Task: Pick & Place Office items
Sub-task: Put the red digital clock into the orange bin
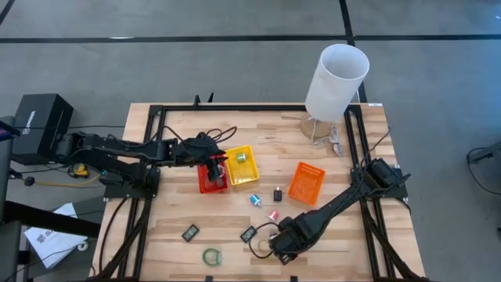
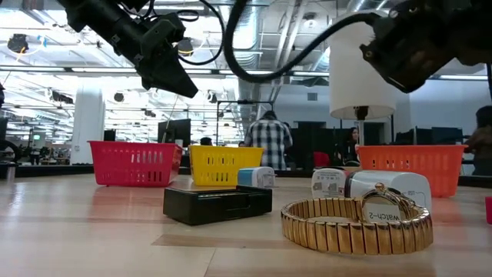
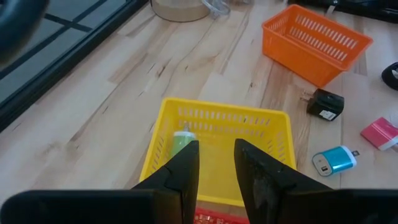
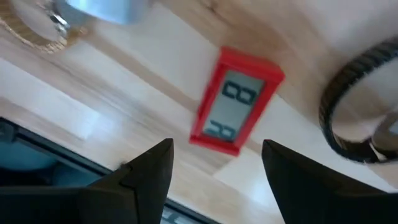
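Small office items lie scattered on the wooden table. A red-framed digital timer (image 4: 235,101) lies flat on the wood, straight ahead of my right gripper (image 4: 217,165), which stands open above it near the table's front edge (image 1: 279,246), touching nothing. A gold watch band (image 2: 356,223) and a black ring (image 4: 351,106) lie to either side of the timer. My left gripper (image 3: 214,163) hovers over the red tray, tilted toward the yellow tray (image 3: 273,124); its fingers stand a narrow gap apart with nothing between them. A green item (image 3: 182,142) lies in the yellow tray.
A red tray (image 1: 210,182) adjoins the yellow one, and an orange tray (image 1: 306,182) stands to the right. A tall white cylinder (image 1: 337,78) stands at the far right. A green ring (image 1: 212,255), black blocks (image 1: 191,232), a blue item (image 1: 256,200) and a pink item (image 1: 274,215) lie on the wood.
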Robot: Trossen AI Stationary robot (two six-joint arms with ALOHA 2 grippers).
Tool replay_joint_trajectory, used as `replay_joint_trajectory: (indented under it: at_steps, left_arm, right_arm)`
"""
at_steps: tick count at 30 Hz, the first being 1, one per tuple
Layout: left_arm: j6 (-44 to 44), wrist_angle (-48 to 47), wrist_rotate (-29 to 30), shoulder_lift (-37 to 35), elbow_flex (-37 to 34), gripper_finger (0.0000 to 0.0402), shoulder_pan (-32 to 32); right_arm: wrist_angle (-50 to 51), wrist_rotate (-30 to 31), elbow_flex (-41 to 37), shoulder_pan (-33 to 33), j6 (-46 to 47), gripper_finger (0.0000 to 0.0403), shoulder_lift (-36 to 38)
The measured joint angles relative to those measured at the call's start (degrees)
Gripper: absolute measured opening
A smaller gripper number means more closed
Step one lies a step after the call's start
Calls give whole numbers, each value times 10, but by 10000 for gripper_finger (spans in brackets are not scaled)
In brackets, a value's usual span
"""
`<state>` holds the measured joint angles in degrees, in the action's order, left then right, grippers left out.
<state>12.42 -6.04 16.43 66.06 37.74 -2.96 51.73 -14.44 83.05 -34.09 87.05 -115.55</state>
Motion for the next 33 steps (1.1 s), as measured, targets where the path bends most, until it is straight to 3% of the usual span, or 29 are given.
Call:
replay_joint_trajectory:
  at_steps: [17, 23, 33]
  left_arm:
    - [0, 2, 0, 0, 0, 95, 0]
    - [0, 2, 0, 0, 0, 95, 0]
    - [0, 11, 0, 0, 0, 95, 0]
  right_arm:
    - [-10, 21, -10, 0, 30, 235, -2]
    - [-30, -18, -8, 0, 3, 235, -46]
    - [-21, -23, -3, 4, -14, 231, -59]
